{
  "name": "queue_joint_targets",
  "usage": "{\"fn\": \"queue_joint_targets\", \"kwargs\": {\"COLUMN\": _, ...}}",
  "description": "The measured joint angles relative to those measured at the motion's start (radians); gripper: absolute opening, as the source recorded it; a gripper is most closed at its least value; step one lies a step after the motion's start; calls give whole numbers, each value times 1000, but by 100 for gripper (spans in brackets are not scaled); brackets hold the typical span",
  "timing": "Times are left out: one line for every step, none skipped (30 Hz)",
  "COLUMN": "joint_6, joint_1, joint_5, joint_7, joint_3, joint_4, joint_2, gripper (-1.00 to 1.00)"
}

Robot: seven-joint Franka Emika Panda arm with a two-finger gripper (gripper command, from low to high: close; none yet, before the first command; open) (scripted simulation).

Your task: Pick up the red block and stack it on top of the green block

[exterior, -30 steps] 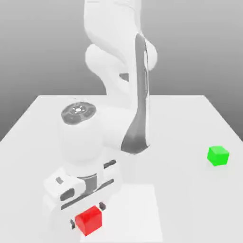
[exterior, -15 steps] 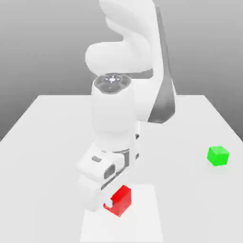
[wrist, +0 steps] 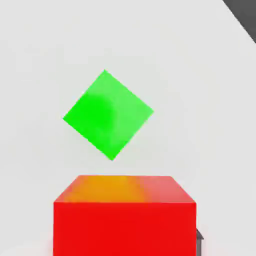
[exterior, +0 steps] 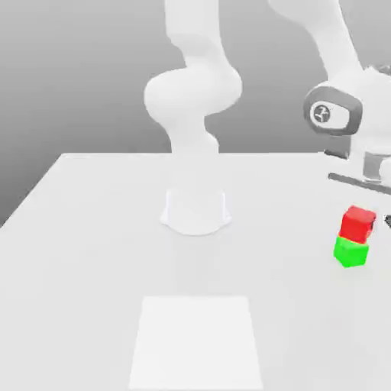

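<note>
Exterior view shows the white robot arm reaching over to the exterior view's right side of the white surface. Its tool hangs there, partly cut off by the picture's edge. The red block sits right under the tool and looks pinched in it, so the tool is closed around the red block. The green block lies on the surface just below the red block. The two blocks look very close, one over the other, but I cannot tell if they touch. The red block is turned a bit and leans a little past the green one. A paler square patch lies on the surface near the front, well apart from both blocks.

From the hand view, the red block is big and close, with the green block seen past it, turned like a diamond on the white surface
</note>
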Motion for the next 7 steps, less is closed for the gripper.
{"fn": "queue_joint_targets", "kwargs": {"joint_6": 34, "joint_1": 20, "joint_5": -26, "joint_7": -3, "joint_3": 5, "joint_4": -2, "joint_2": 32, "gripper": -100}}
{"fn": "queue_joint_targets", "kwargs": {"joint_6": 69, "joint_1": 38, "joint_5": -53, "joint_7": 5, "joint_3": -4, "joint_4": -2, "joint_2": 66, "gripper": -100}}
{"fn": "queue_joint_targets", "kwargs": {"joint_6": 103, "joint_1": 27, "joint_5": -79, "joint_7": 18, "joint_3": -19, "joint_4": -1, "joint_2": 102, "gripper": -100}}
{"fn": "queue_joint_targets", "kwargs": {"joint_6": 134, "joint_1": 30, "joint_5": -104, "joint_7": 32, "joint_3": -32, "joint_4": 0, "joint_2": 134, "gripper": 100}}
{"fn": "queue_joint_targets", "kwargs": {"joint_6": 134, "joint_1": 30, "joint_5": -104, "joint_7": 32, "joint_3": -32, "joint_4": 0, "joint_2": 134, "gripper": 100}}
{"fn": "queue_joint_targets", "kwargs": {"joint_6": 134, "joint_1": 30, "joint_5": -104, "joint_7": 32, "joint_3": -32, "joint_4": 0, "joint_2": 134, "gripper": 100}}
{"fn": "queue_joint_targets", "kwargs": {"joint_6": 134, "joint_1": 30, "joint_5": -104, "joint_7": 32, "joint_3": -32, "joint_4": 0, "joint_2": 134, "gripper": 100}}
